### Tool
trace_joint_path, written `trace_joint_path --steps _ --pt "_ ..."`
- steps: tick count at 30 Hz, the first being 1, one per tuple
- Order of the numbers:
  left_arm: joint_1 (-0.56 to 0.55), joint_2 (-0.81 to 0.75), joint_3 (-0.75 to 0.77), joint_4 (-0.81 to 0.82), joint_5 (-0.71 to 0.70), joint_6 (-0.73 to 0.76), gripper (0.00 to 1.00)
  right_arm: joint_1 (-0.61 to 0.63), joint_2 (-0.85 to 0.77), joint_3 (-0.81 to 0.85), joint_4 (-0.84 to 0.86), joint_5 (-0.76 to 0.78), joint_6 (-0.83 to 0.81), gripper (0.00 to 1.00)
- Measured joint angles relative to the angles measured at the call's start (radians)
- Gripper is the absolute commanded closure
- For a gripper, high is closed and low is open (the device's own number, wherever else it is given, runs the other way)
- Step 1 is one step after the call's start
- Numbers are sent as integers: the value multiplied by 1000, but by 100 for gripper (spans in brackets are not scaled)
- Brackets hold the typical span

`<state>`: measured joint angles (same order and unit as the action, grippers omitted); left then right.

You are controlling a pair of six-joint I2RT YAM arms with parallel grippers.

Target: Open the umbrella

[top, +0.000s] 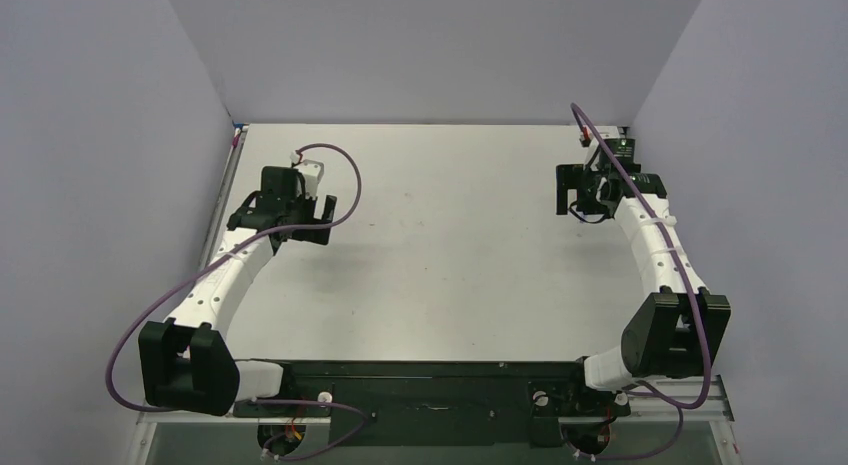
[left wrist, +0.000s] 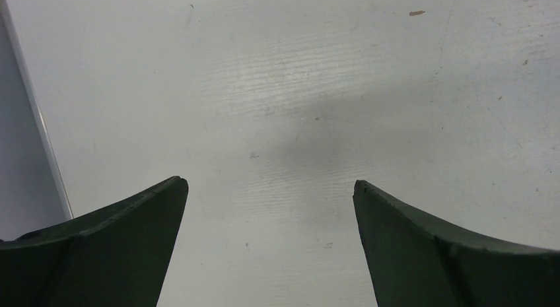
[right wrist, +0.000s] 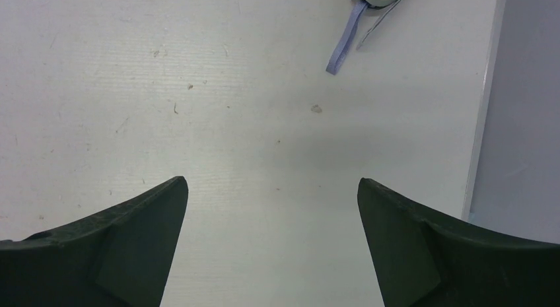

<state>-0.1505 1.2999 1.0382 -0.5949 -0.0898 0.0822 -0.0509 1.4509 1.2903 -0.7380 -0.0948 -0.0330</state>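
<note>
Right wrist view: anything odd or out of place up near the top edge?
A lavender strap trails onto the table from a pale object cut off by the frame's top edge; what it belongs to can't be told. Both pincers, left and right, are open and empty. Only small specks mark the table.

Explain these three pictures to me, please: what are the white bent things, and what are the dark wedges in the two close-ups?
The white bent things are two robot arms bolted to the near edge of a table, seen from a camera above and behind them. Each ends in a two-finger pincer. The close-ups come from small cameras on the wrists: the dark wedges are the fingers of the left pincer and the right pincer, both open and holding nothing. The table beneath them looks bare, except for a lavender strap at the top edge of the right wrist view, attached to something pale that is mostly cut off there. It does not show in the overhead view.
</note>
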Motion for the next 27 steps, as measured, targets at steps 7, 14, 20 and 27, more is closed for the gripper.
trace_joint_path --steps 7,14,20,27 --pt "-8 0 1 1 1 0 3 -3 0 -12 -10 19 5 6" --pt "-24 0 0 17 1 8 3 -51 72 14 -15 35 31 9" --pt "-27 2 0 24 14 20 3 -105 209 82 -19 48 47 11" --pt "-31 45 3 30 42 35 3 -146 331 152 -19 55 48 16"
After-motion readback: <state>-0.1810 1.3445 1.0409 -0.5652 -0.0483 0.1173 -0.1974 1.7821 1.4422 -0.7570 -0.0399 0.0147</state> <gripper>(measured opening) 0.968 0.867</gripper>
